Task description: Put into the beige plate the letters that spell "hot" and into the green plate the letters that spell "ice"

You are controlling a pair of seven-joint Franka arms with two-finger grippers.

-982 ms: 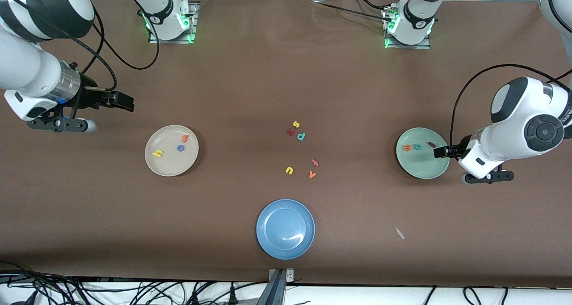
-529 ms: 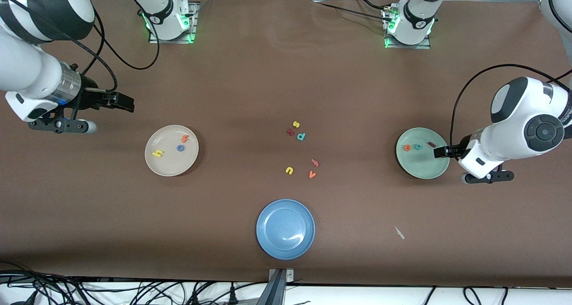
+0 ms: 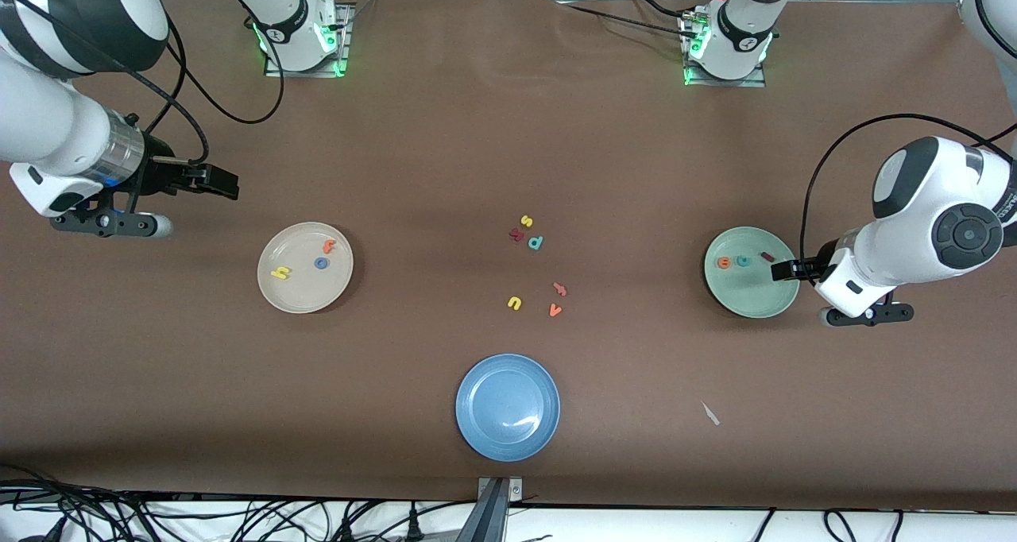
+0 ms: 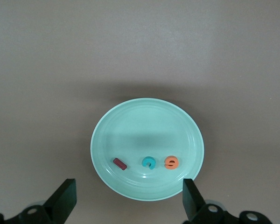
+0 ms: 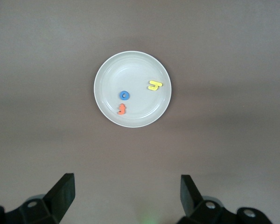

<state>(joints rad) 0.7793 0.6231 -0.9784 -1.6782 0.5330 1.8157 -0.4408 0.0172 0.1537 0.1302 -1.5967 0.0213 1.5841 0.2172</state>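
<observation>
A: I see h (image 3: 280,272), o (image 3: 321,263), t (image 3: 329,246) in the beige plate (image 3: 298,294); i (image 3: 767,257), c (image 3: 744,261), e (image 3: 724,263) in the green plate (image 3: 751,300).

B: My left gripper (image 3: 783,270) above green plate's edge, right gripper (image 3: 216,180) over bare table, both spread wide, empty.

A brown cloth covered the table (image 3: 445,152). The beige plate (image 3: 305,288) held a yellow h (image 3: 280,272), blue o (image 3: 321,263) and orange t (image 3: 329,246). The pale green plate (image 3: 751,296) held a dark red i (image 3: 767,256), teal c (image 3: 744,261) and orange e (image 3: 724,263). Nearer the camera sat a plain blue plate (image 3: 508,408).
</observation>
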